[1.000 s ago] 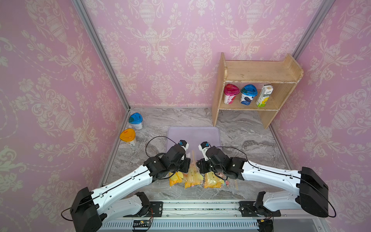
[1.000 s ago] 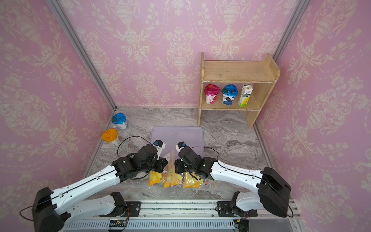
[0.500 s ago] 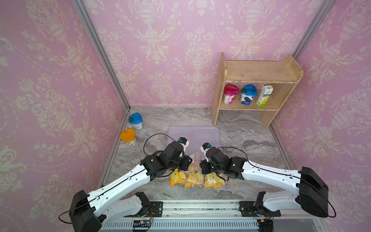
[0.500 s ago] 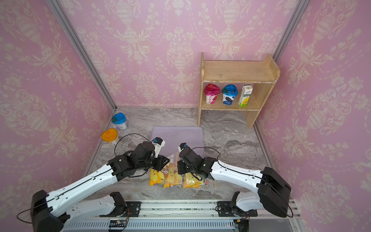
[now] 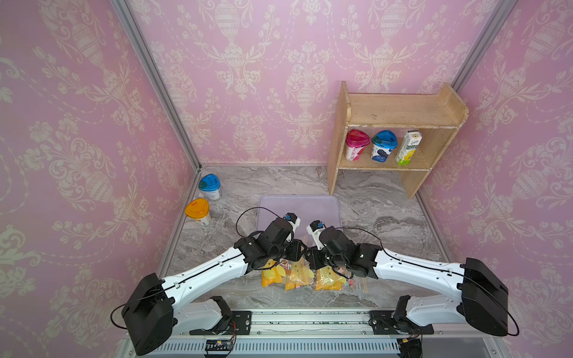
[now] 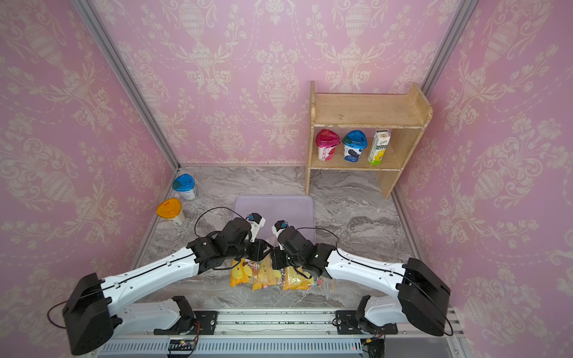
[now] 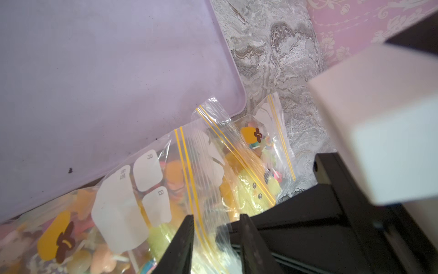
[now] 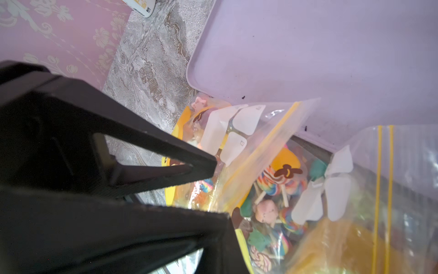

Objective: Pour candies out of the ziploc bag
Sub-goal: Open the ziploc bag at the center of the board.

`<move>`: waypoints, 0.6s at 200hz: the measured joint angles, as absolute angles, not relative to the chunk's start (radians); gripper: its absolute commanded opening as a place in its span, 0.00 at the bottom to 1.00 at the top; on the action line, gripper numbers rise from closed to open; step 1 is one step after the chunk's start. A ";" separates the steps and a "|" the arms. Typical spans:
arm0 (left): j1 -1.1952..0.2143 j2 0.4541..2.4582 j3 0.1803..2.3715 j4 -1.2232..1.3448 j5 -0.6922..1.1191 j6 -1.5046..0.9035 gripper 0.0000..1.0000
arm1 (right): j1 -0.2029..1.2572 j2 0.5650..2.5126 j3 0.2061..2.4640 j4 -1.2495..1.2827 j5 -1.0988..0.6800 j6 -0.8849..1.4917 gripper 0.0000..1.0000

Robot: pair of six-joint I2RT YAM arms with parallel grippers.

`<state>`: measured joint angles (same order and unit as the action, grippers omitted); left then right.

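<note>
Three clear ziploc bags of candies lie side by side near the table's front edge. The middle ziploc bag (image 5: 297,274) (image 6: 266,274) sits between my two grippers. My left gripper (image 5: 296,249) (image 7: 216,217) is open, and the bag's yellow-striped lip (image 7: 206,180) runs loosely between its fingers. My right gripper (image 5: 311,258) (image 8: 227,220) is shut on the same bag's mouth, just opposite. The candies (image 8: 272,189), striped lollipops on sticks and small coloured sweets, are inside the bags. A lilac tray (image 5: 299,206) (image 7: 118,71) lies just behind the bags.
A wooden shelf (image 5: 400,108) at the back right holds two lidded cups and a carton. A blue-lidded cup (image 5: 210,186) and an orange-lidded cup (image 5: 197,210) stand by the left wall. The outer bags (image 5: 272,274) (image 5: 330,279) flank the middle one.
My left gripper's jaws have opened from shut and let go of the bag's lip. The right gripper has stayed shut in place.
</note>
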<state>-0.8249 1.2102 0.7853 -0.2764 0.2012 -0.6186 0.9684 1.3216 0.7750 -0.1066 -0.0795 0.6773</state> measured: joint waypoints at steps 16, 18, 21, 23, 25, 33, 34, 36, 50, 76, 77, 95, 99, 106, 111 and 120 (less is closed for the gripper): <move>-0.825 1.222 0.785 -0.266 0.201 -0.619 0.35 | 0.968 1.321 0.772 -0.100 -0.084 0.677 0.01; -0.825 1.225 0.785 -0.266 0.201 -0.619 0.35 | 0.968 1.321 0.772 -0.100 -0.084 0.677 0.01; -0.825 1.227 0.785 -0.265 0.201 -0.619 0.35 | 0.968 1.320 0.772 -0.100 -0.086 0.677 0.01; -0.825 1.229 0.785 -0.264 0.201 -0.619 0.35 | 0.968 1.320 0.772 -0.099 -0.087 0.677 0.00; -0.825 1.232 0.785 -0.264 0.201 -0.619 0.35 | 0.968 1.320 0.772 -0.099 -0.087 0.677 0.00; -0.825 1.240 0.786 -0.262 0.201 -0.619 0.34 | 0.968 1.319 0.772 -0.100 -0.089 0.677 0.00; -0.825 1.240 0.786 -0.262 0.201 -0.619 0.34 | 0.968 1.319 0.771 -0.100 -0.089 0.677 0.00; -0.825 1.242 0.786 -0.261 0.200 -0.619 0.34 | 0.968 1.319 0.771 -0.100 -0.090 0.677 0.00; -0.825 1.250 0.786 -0.264 0.201 -0.619 0.34 | 0.968 1.315 0.766 -0.101 -0.090 0.677 0.00; -0.825 1.258 0.786 -0.281 0.201 -0.619 0.32 | 0.968 1.304 0.757 -0.102 -0.082 0.678 0.00; -0.825 1.258 0.786 -0.281 0.201 -0.619 0.32 | 0.968 1.304 0.757 -0.102 -0.081 0.678 0.00; -0.825 1.258 0.786 -0.286 0.201 -0.619 0.30 | 0.968 1.304 0.757 -0.102 -0.078 0.678 0.00; -0.825 1.258 0.786 -0.286 0.201 -0.619 0.29 | 0.968 1.304 0.757 -0.102 -0.078 0.678 0.00; -0.825 1.258 0.786 -0.286 0.201 -0.619 0.27 | 0.968 1.304 0.757 -0.102 -0.076 0.678 0.00; -0.825 1.258 0.786 -0.286 0.201 -0.619 0.25 | 0.968 1.304 0.757 -0.102 -0.075 0.678 0.00; -0.825 1.257 0.786 -0.286 0.202 -0.619 0.21 | 0.968 1.304 0.757 -0.102 -0.072 0.678 0.00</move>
